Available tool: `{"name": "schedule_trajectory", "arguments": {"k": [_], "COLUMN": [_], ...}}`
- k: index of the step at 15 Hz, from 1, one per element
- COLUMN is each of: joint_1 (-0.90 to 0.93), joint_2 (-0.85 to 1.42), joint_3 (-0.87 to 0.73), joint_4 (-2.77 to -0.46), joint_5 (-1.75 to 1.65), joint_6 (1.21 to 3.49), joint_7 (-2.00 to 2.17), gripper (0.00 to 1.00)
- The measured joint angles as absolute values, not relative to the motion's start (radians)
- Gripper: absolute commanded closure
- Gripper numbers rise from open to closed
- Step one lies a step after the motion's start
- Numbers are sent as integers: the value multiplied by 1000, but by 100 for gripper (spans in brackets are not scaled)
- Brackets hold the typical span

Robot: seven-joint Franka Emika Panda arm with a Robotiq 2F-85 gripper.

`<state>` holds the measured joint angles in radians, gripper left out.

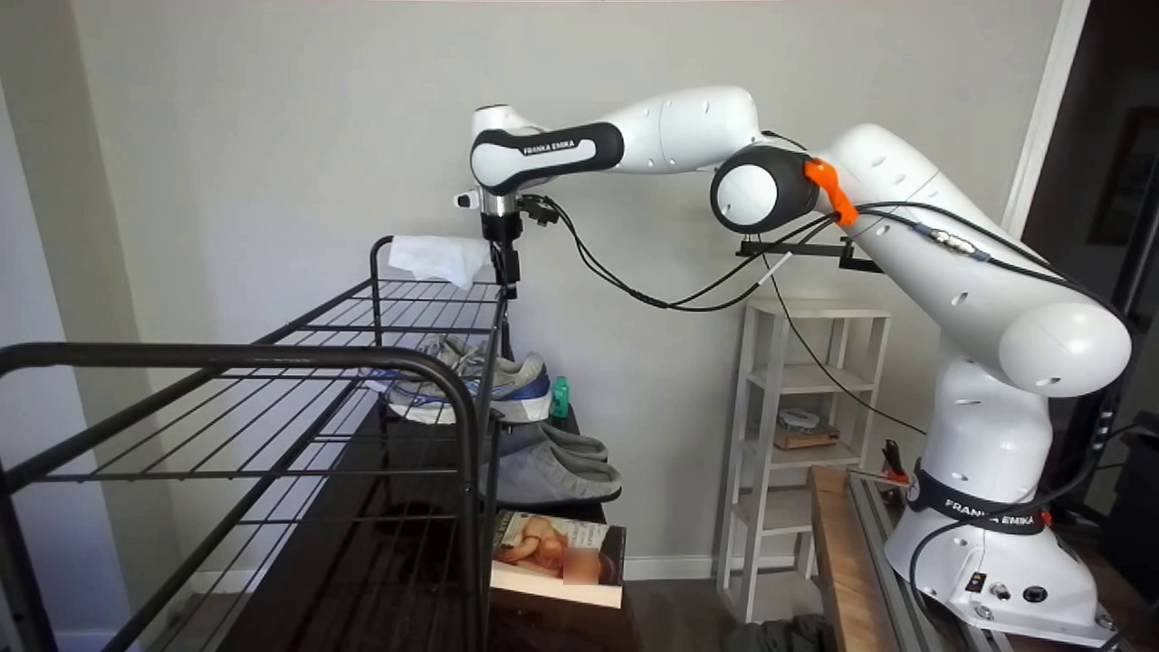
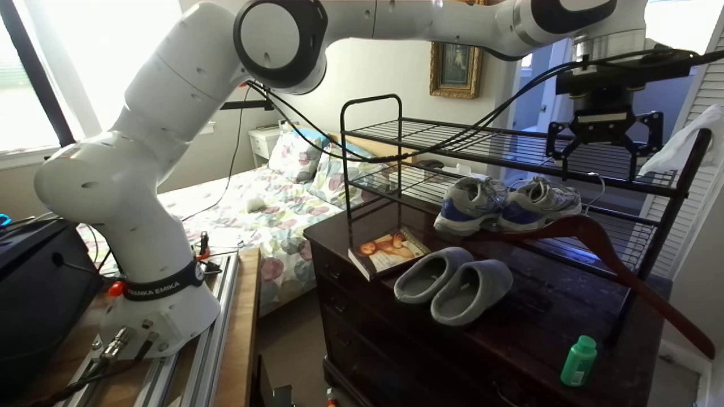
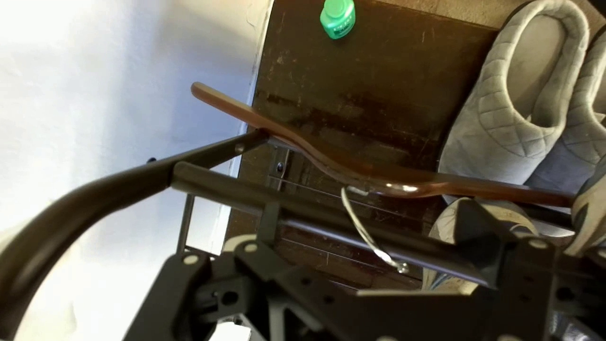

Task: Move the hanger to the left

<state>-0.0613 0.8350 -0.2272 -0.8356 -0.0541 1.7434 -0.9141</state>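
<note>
Hanging by its metal hook (image 3: 361, 230) from the near top rail of the black wire shoe rack (image 1: 181, 355): brown wooden hanger (image 3: 402, 180). Toward the rack's right end in an exterior view, its left end just below the sneakers (image 2: 470, 204), its right end slanting down toward the near right.

Pincer (image 2: 598, 172) open, fingers spread well apart at that rail, above the hanger; hook shows between them in the wrist view.

Writing: FRANKA EMIKA reads on the black strip of the white robot arm (image 1: 688, 131), same words on the black band (image 2: 164, 287) around its base, in both exterior views. Green bottle (image 2: 577, 364), near right on the dark wood dresser (image 2: 543, 316), has a label, print too blurred to read. Book (image 2: 390, 251), left on the dresser, figure on the cover, lettering too small to make out.

Gray quilted slippers (image 1: 543, 475) just right of the book. Sneakers gray and blue, beyond the slippers, lower than the top shelf; can't tell if on dresser or lower shelf. White cloth (image 1: 439, 258) over the rack's far end in an exterior view. Floral bed (image 2: 294, 209) far left, gold-framed picture (image 2: 455, 68) on the far wall.
</note>
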Motion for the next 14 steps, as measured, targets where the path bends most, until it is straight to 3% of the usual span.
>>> {"name": "schedule_trajectory", "arguments": {"k": [1, 2, 3, 4, 5, 11, 13, 14], "joint_1": [-60, -60, -59, -58, -58, -57, -57, -56], "joint_2": [835, 835, 834, 833, 831, 833, 839, 841], "joint_3": [-227, -228, -229, -229, -230, -230, -229, -228], "joint_4": [-835, -834, -834, -834, -833, -832, -832, -832], "joint_5": [-54, -54, -55, -55, -55, -54, -53, -53], "joint_6": [1738, 1736, 1733, 1730, 1725, 1697, 1685, 1681], "joint_7": [-904, -896, -889, -887, -884, -858, -851, -849], "gripper": [23, 25, 35, 37, 54, 99, 59, 58]}}
